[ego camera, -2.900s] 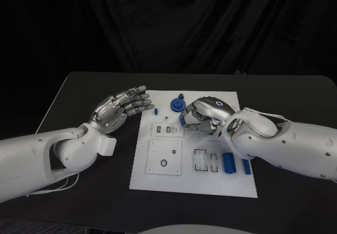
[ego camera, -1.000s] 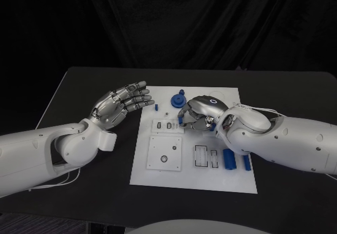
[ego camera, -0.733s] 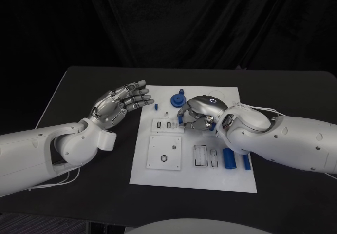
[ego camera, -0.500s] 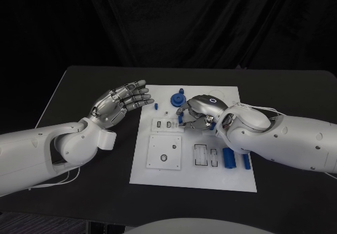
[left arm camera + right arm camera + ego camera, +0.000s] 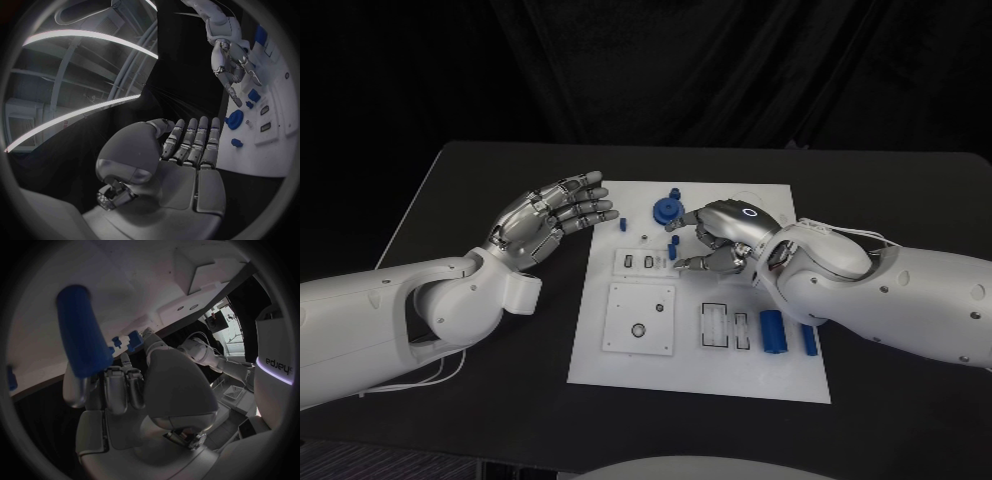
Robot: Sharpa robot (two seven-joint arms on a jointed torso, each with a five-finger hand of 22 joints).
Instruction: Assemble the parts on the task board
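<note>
The white task board (image 5: pixel 718 372) lies in the middle of the black table. My right hand (image 5: pixel 721 238) hovers over the board's far half and has let go of a small blue peg (image 5: pixel 674 247) at its fingertips. In the right wrist view the blue peg (image 5: pixel 81 332) stands near the fingers (image 5: pixel 119 385) on the board. A blue gear (image 5: pixel 669 212) and a small blue pin (image 5: pixel 622 227) lie on the board beyond the hand. My left hand (image 5: pixel 554 218) is raised beside the board's left edge, fingers spread, holding nothing. The left hand (image 5: pixel 187 150) faces the blue gear (image 5: pixel 234 119).
Two blue cylinders (image 5: pixel 772 333) lie side by side on the board's right part, under my right forearm. A raised square plate (image 5: pixel 639 320) with a hole and a slotted block (image 5: pixel 645 263) sit on the board's left half. The table's black edges run round the board.
My right hand has rolled a little over the board's far half, showing more of its fingers, no longer holding the blue peg. The left hand has stayed in place.
</note>
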